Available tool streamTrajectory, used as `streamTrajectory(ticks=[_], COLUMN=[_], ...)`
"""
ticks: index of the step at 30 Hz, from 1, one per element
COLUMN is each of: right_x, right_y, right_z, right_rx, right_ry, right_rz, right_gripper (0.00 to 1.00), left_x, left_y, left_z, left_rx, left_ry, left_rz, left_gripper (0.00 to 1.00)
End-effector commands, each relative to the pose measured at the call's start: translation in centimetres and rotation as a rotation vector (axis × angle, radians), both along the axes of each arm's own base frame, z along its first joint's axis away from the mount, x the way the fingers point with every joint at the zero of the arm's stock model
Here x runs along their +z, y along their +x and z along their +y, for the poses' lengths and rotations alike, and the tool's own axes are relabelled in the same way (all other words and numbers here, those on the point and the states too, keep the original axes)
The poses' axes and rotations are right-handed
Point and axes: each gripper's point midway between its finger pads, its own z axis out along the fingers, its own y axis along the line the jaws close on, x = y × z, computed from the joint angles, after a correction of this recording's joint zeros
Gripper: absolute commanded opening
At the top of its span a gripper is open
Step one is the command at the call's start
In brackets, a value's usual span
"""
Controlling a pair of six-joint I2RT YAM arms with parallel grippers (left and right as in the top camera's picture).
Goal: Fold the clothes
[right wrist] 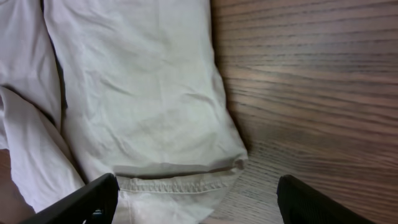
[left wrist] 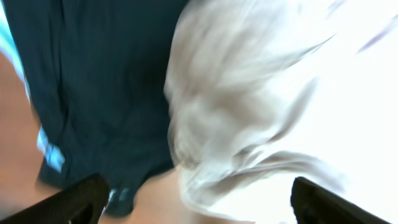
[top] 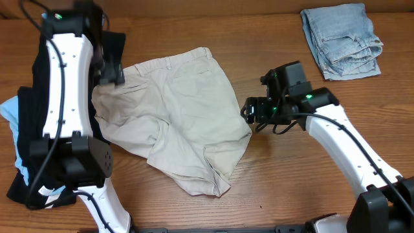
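- From my right wrist camera, pale beige cotton shorts (right wrist: 143,93) fill the left and middle of the picture, lying flat with soft wrinkles.
- I can see a stitched hem running across the bottom edge, and its corner ends on the bare wood.
- A second layer of the same fabric lies at the far left, with a dark crease between the two.
- The brown wood-grain table (right wrist: 311,81) takes up the right side.
- My right end effector (right wrist: 196,193) has its black fingers (right wrist: 81,202) spread wide at the lower corners, one over cloth and one over wood.
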Motion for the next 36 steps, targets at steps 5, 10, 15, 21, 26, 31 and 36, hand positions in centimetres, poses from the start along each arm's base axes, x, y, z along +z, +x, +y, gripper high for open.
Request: streamTrajectory(ticks=[5,10,15,21,26,31,36], right_x=[-3.4,-6.4,-8.6,-8.7,-8.5,-9.3,-9.4], right_y=[-1.5,-1.7,-1.9,-1.9,-1.8,-2.8,-2.5], right_z=[0.7,0.9,1.0,1.3,1.8,1.4,1.5], right_rx=[-0.001,0.008,0.001,0.007,0.024,0.083,0.085], right_ry=[-0.059,-0.090,-0.101,-0.087,-0.059,-0.087,-0.085], right_rz=[0.059,0.127,0.186,0.193,0.187,0.213,0.204], right_gripper=[0.80,0.80,0.79,0.75,0.63,0.64,0.64], left_x=[14.1,17.2,16.5,16.5,16.5,16.5,16.5], left_y=[4.8,4.7,4.3,4.3,4.3,4.3,4.3], left_z=[-6.6,-8.6,-8.7,-8.7,-8.7,-8.7,-8.7], left_rx=[-0.303,-0.433,-0.465,-0.493,-0.499,-0.498,-0.498], left_ry=[-0.260,-0.313,-0.305,-0.292,-0.289,-0.290,-0.291], left_rz=[-0.543,-0.648,-0.615,-0.616,-0.617,-0.616,-0.614], left_gripper=[1.00,1.00,1.00,1.00,1.00,1.00,1.00])
